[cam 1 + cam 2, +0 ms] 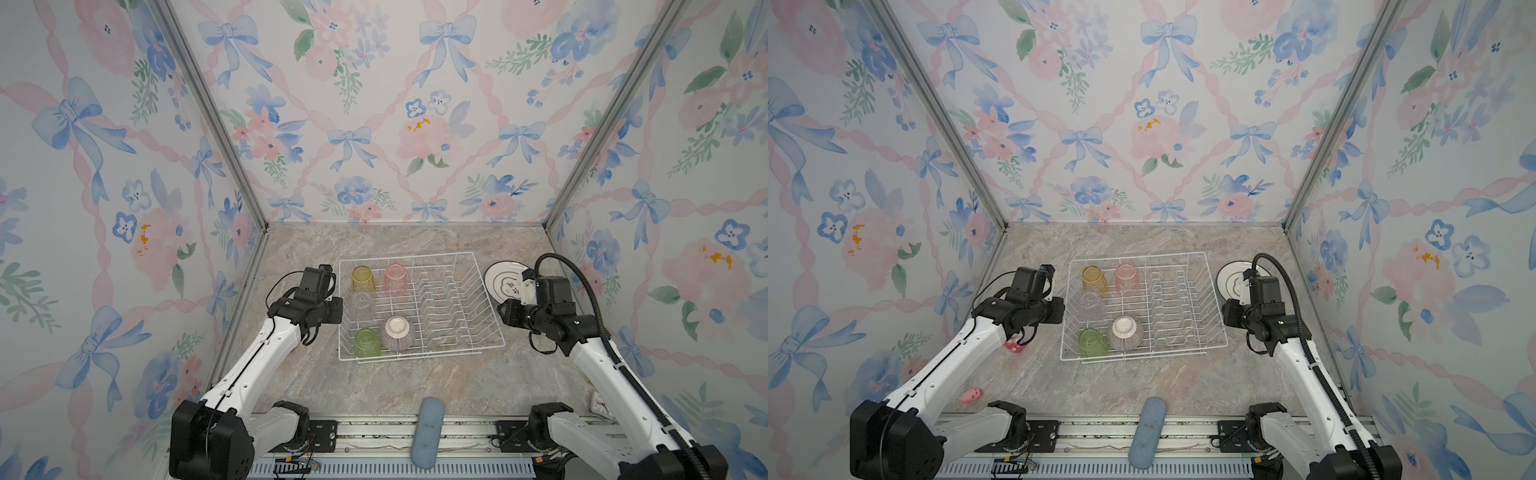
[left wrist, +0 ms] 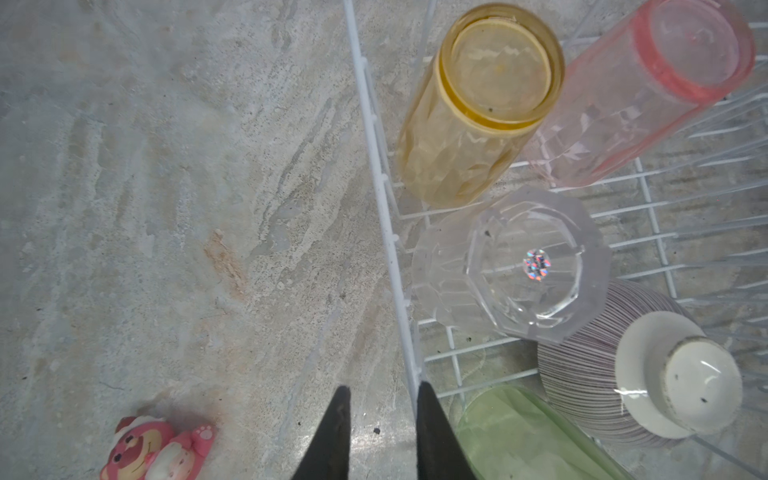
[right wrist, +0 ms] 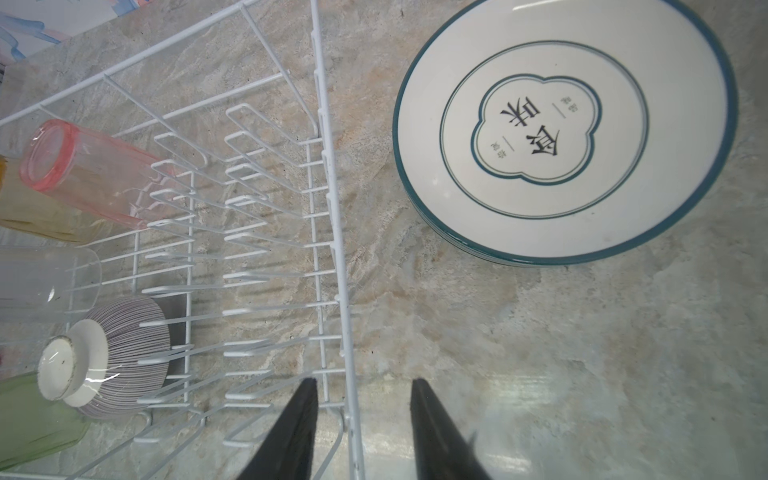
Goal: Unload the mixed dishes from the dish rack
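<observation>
The white wire dish rack (image 1: 419, 254) sits mid-table. Upside down in its left part stand a yellow tumbler (image 1: 363, 277), a pink tumbler (image 1: 395, 276), a clear tumbler (image 1: 361, 303), a green tumbler (image 1: 366, 343) and the striped bowl (image 1: 395, 331). Its plate slots are bare. A stack of dark-rimmed plates (image 3: 561, 124) lies on the table to the right of the rack. My left gripper (image 2: 383, 399) is open at the rack's left rim (image 2: 386, 224), one finger against the wire. My right gripper (image 3: 363, 395) is open, straddling the right rim (image 3: 332, 208).
A pink bear toy (image 2: 158, 449) lies on the table beside my left arm, and a second pink toy (image 1: 971, 394) lies nearer the front. A blue pad (image 1: 428, 432) rests on the front rail. Flowered walls enclose three sides.
</observation>
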Controlling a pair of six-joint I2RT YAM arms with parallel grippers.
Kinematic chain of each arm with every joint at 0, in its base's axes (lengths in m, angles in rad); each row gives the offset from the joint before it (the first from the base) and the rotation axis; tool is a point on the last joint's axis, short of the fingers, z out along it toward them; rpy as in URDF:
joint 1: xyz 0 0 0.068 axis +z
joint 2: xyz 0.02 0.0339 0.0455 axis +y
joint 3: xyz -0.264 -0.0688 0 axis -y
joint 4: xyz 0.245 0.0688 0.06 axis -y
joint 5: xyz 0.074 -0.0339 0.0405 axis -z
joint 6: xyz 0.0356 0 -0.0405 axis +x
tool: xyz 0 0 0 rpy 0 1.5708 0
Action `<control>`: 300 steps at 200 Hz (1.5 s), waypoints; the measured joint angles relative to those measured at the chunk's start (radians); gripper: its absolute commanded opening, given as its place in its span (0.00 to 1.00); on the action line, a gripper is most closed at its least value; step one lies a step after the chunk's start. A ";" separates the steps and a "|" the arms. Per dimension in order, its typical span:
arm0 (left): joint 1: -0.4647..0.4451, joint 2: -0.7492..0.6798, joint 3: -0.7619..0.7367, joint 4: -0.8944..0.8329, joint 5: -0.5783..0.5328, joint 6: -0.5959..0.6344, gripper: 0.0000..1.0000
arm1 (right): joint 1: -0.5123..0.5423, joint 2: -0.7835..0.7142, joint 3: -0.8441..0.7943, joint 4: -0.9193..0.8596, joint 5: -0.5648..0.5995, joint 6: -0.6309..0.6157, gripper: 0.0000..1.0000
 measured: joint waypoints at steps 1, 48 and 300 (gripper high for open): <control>0.001 0.001 0.000 0.000 0.001 0.000 0.24 | 0.000 0.001 0.000 0.001 0.000 0.000 0.41; 0.013 0.032 -0.002 0.021 0.045 0.003 0.23 | 0.012 0.050 -0.001 0.039 -0.012 0.009 0.40; 0.027 0.146 0.042 0.048 0.117 0.004 0.03 | 0.039 0.216 -0.002 0.136 -0.037 0.026 0.08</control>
